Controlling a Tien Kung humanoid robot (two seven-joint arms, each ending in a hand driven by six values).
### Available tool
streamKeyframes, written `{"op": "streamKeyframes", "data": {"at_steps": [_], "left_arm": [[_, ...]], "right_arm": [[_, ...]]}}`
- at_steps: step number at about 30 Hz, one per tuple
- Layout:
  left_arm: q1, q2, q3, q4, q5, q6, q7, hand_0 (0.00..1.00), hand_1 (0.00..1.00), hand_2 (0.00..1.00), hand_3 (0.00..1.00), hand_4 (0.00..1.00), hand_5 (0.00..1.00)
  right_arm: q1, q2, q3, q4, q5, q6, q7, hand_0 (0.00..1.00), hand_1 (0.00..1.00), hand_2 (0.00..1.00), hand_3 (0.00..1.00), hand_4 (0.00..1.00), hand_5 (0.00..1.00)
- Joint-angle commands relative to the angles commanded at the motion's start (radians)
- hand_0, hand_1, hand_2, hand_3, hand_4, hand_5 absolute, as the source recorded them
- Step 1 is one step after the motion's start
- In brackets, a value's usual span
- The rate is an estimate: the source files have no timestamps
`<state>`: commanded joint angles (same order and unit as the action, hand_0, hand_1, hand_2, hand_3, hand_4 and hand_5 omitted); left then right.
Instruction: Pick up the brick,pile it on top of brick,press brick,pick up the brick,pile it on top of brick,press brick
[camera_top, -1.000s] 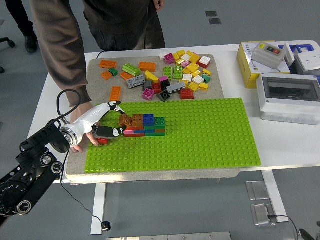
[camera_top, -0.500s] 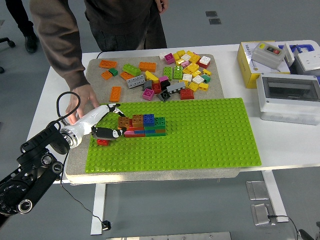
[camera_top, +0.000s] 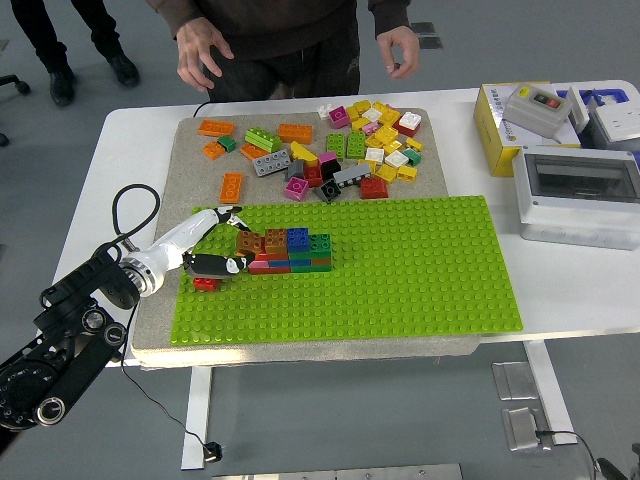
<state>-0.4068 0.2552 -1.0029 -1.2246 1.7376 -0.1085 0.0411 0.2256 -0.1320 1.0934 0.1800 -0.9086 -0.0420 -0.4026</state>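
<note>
The white worktop (camera_top: 120, 150) is carrying a grey mat (camera_top: 195, 165), and on the mat's near part a big green baseplate (camera_top: 400, 270) is lying flat. Toward the mat's far edge a loose pile of bricks (camera_top: 370, 140) is sitting, with a few orange and green strays nearer the far-left corner. A person (camera_top: 280, 40) is standing at the worktop's far edge, both hands hanging in the air above it and touching nothing.

The left robot hand (camera_top: 215, 245) is reaching in from the left edge of the baseplate, white-shelled with dark fingers (camera_top: 215, 265) lying low and pointed at the brick stack (camera_top: 290, 250). I cannot tell for sure whether it is gripping anything; the fingers seem to be resting against the stack's left end more than closing round a brick. Of the right arm only the dark fingertips are to be seen, in the bottom-right corner.

The stack is sitting on the baseplate's left part, near its far edge: a short wall of brown, blue, green, red and pink bricks, a couple of layers high, its top uneven, the brown end looking slightly out of line. A small red brick (camera_top: 205, 284) is lying just under the fingers, on the baseplate.

What is worrying me is a sideways push: if the fingers are pressing along the wall and not straight down, the brown end could be levered off its studs or left half-seated, and the hand could knock the red brick away.
</note>
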Motion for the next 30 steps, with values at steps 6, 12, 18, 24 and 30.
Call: {"op": "streamKeyframes", "data": {"at_steps": [6, 12, 18, 24, 30], "left_arm": [[-0.001, 0.000, -0.009, 0.005, -0.051, 0.019, -0.036, 0.988, 0.970, 0.961, 0.539, 0.682, 0.261], [-0.003, -0.003, -0.005, 0.018, -0.097, 0.033, -0.060, 0.988, 0.970, 0.960, 0.541, 0.676, 0.261], [-0.006, -0.009, 0.005, 0.044, -0.121, 0.041, -0.074, 0.989, 0.966, 0.959, 0.536, 0.684, 0.265], [-0.010, -0.012, 0.013, 0.058, -0.127, 0.045, -0.079, 0.988, 0.966, 0.959, 0.537, 0.682, 0.266], [-0.013, -0.015, 0.020, 0.069, -0.128, 0.046, -0.080, 0.987, 0.965, 0.958, 0.538, 0.679, 0.265]], "right_arm": [[0.000, 0.001, -0.002, 0.000, -0.002, 0.000, 0.001, 0.732, 0.698, 0.697, 0.781, 0.626, 0.998], [0.002, 0.001, -0.007, 0.000, 0.000, 0.000, 0.003, 0.732, 0.698, 0.697, 0.781, 0.626, 0.998], [0.003, 0.003, -0.013, 0.000, 0.003, -0.001, 0.005, 0.732, 0.697, 0.697, 0.780, 0.625, 0.998], [0.006, 0.004, -0.016, 0.000, 0.001, -0.001, 0.005, 0.732, 0.697, 0.696, 0.781, 0.625, 0.998], [0.009, 0.003, -0.015, 0.000, 0.000, 0.000, 0.005, 0.731, 0.697, 0.696, 0.780, 0.625, 0.998]]}}
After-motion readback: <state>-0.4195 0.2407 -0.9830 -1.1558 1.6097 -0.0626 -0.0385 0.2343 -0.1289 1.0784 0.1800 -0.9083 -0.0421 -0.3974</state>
